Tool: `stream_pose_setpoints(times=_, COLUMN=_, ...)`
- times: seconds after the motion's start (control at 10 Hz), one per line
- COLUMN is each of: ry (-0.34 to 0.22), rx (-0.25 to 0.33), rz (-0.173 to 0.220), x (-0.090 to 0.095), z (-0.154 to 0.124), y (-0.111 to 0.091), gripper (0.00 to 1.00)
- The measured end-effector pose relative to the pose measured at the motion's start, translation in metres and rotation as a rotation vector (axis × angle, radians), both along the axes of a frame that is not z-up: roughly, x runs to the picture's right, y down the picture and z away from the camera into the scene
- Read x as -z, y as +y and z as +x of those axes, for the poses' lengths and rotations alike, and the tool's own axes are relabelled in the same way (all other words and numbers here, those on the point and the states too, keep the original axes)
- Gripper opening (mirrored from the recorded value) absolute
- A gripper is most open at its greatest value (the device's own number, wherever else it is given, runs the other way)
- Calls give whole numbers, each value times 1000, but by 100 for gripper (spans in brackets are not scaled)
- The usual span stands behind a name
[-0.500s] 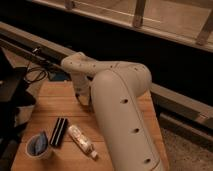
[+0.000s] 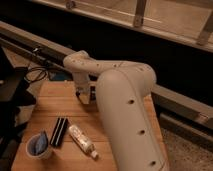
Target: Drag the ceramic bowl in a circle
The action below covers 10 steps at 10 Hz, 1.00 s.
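Camera view shows the gripper (image 2: 83, 96) low over the wooden table (image 2: 50, 102), its grasp impossible to tell, and no ceramic bowl in sight, perhaps behind the arm, so locate it before pressing down.

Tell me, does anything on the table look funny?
Nothing is spilled or broken. The white tube lies on its side, slanted, near the cup. The gripper hangs over the table's far end.

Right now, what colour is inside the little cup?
Blue inside the cup, in the camera view. The end effector hangs over the far side of the wooden table.
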<state>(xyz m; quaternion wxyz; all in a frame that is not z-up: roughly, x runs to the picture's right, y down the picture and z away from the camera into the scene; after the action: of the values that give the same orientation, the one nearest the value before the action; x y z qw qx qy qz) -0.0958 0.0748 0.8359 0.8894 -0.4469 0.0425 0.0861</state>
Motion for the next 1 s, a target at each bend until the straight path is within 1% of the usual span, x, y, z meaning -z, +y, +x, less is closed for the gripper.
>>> stream_pose_setpoints(times=0.1, ry=-33, rx=-71, rz=-2, x=8, z=11, y=1, gripper=20)
stream_pose_setpoints(times=0.2, ry=-43, rx=-124, rz=-6, x=17, z=21, y=5, gripper=11)
stream_pose_setpoints(times=0.3, ry=-17, rx=-164, rz=-20, x=32, z=34, y=15, gripper=2)
stream_pose_setpoints(times=0.4, ry=24, rx=-199, rz=-23, x=49, z=44, y=25, gripper=0)
stream_pose_setpoints(times=0.5, ry=64, rx=-225, rz=-19, x=64, z=57, y=29, gripper=0)
stream_pose_setpoints(times=0.6, ry=118, rx=-259, rz=-4, x=85, z=73, y=29, gripper=0)
stream_pose_setpoints(times=0.7, ry=143, rx=-277, rz=10, x=96, z=78, y=27, gripper=0)
stream_pose_setpoints(times=0.8, ry=169, rx=-294, rz=19, x=105, z=83, y=25, gripper=0)
stream_pose_setpoints(times=0.9, ry=215, rx=-318, rz=9, x=108, z=89, y=23, gripper=6)
stream_pose_setpoints(times=1.0, ry=262, rx=-341, rz=-2, x=107, z=95, y=24, gripper=14)
